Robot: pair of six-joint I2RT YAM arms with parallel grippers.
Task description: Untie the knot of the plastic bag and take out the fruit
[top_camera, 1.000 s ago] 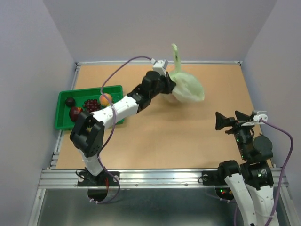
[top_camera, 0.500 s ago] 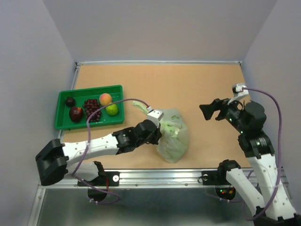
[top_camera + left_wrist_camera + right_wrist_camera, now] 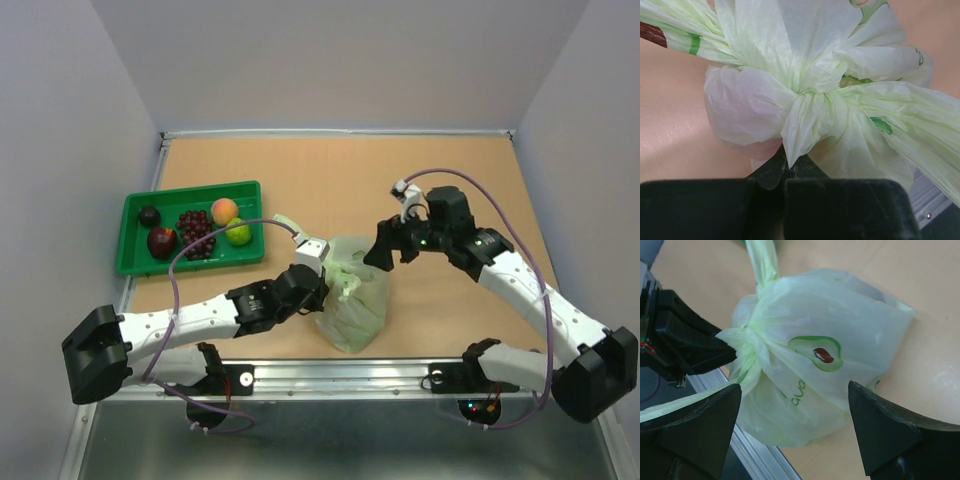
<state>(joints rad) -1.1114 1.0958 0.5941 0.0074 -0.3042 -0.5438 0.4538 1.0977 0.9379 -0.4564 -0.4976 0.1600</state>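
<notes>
The pale green plastic bag (image 3: 358,298) lies near the table's front edge, still tied. Its knot (image 3: 815,95) is a bunched lump on the bag's left side, and it also shows in the right wrist view (image 3: 743,347). A thin tail (image 3: 285,222) trails toward the tray. My left gripper (image 3: 326,281) is shut on a fold of plastic at the knot (image 3: 786,167). My right gripper (image 3: 385,250) is open and empty, hovering just right of the bag with the bag (image 3: 830,365) between its spread fingers (image 3: 880,435). Fruit inside the bag is hidden.
A green tray (image 3: 135,262) at the left holds a red apple (image 3: 161,241), a dark fruit (image 3: 149,216), a lime-green fruit (image 3: 238,233), purple grapes (image 3: 195,227) and a peach (image 3: 224,210). The metal front rail (image 3: 340,372) runs just below the bag.
My left gripper has carried the bag from the far middle of the table down to the front edge. My right arm has swung in from the right to the bag.
</notes>
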